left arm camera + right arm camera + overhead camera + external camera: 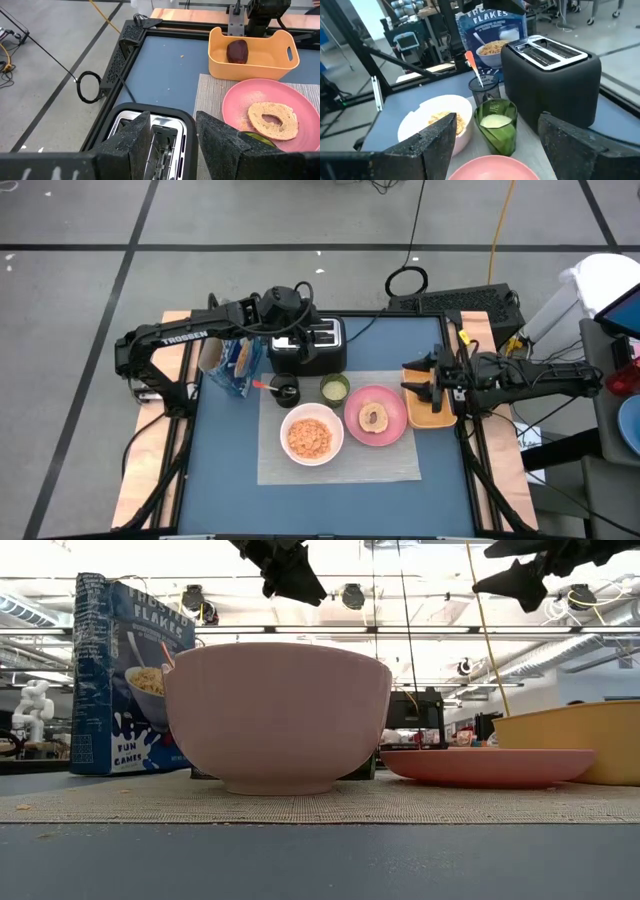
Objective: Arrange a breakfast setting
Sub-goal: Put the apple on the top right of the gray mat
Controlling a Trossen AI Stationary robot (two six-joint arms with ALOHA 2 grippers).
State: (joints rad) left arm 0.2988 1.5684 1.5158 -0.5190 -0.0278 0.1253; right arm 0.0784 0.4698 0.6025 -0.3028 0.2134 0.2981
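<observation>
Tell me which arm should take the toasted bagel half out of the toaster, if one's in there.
Left. Its tool hovers open right above the toaster, looking into the slots. The right tool sits over the orange tray, farther off. The slots look empty.

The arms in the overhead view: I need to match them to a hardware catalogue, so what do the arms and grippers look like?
Both arms are dark, nearly black, built of jointed segments. The left arm carries white TROSSEN lettering along one link. Each ends in a two-finger gripper: the left gripper and right gripper have broad, blocky black fingers with a rough, grainy surface. Dark cables trail near the right arm.
</observation>
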